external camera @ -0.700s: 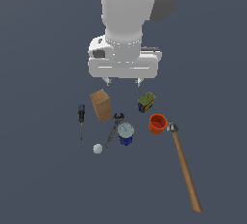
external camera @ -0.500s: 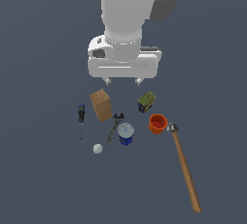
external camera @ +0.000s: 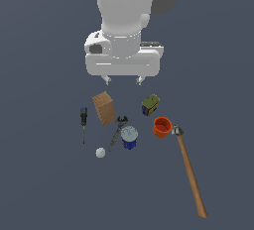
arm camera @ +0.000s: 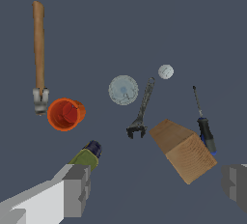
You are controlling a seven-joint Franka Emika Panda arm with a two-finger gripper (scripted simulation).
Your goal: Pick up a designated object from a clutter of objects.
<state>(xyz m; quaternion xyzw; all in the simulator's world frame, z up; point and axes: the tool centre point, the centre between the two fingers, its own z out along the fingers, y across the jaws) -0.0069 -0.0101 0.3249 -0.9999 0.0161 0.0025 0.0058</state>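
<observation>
- Two grey fingertips showed well apart in the wrist view, so the gripper (external camera: 123, 80) hung open and empty above the clutter.
- The brown box (external camera: 104, 107) stood near the middle of the grey floor, between the screwdriver (external camera: 84, 119) and the black wrench (external camera: 118, 131), just beside each.
- A likely risk: a straight descent would land beside the box, since the gripper sat toward the exterior view's right of it.
- Another risk: a finger could nudge the wrench or screwdriver.
- The box's skewed faces might slip between unaligned pads.
- Against the earlier frame, the gripper appeared slightly higher; the clutter lay unchanged.
</observation>
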